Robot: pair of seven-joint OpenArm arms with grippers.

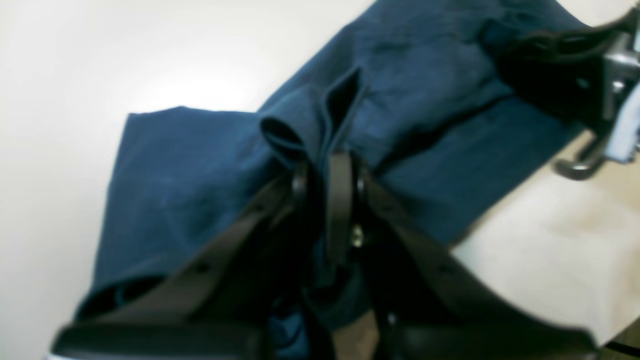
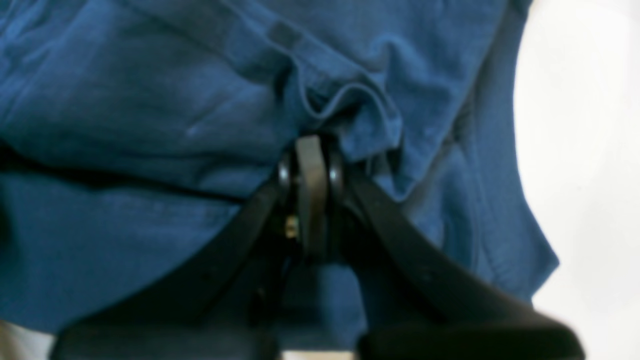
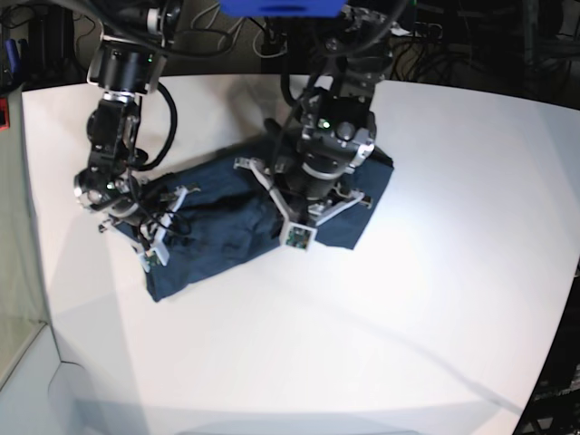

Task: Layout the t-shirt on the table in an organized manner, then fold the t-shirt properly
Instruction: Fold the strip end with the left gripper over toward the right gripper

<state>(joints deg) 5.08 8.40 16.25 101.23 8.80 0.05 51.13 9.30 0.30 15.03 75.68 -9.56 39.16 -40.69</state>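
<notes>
The dark navy t-shirt [image 3: 227,227] lies as a rumpled, roughly oblong bundle slanting across the far half of the white table [image 3: 362,344]. My left gripper [image 1: 332,160] is shut on a raised fold of the t-shirt [image 1: 190,175], with the cloth bunched above its tips. In the right wrist view my right gripper [image 2: 312,145] is shut on a puckered ridge of the t-shirt [image 2: 150,100]. The right arm's black fingers [image 1: 550,50] show at the shirt's left-hand end in the base view. In the base view both arms bend low over the shirt, one at each end.
White table [image 1: 60,100] shows beside the cloth in both wrist views [image 2: 575,125]. Dark cables and equipment [image 3: 435,45] crowd behind the table's far edge. The table's left edge [image 3: 36,299] drops to a pale floor.
</notes>
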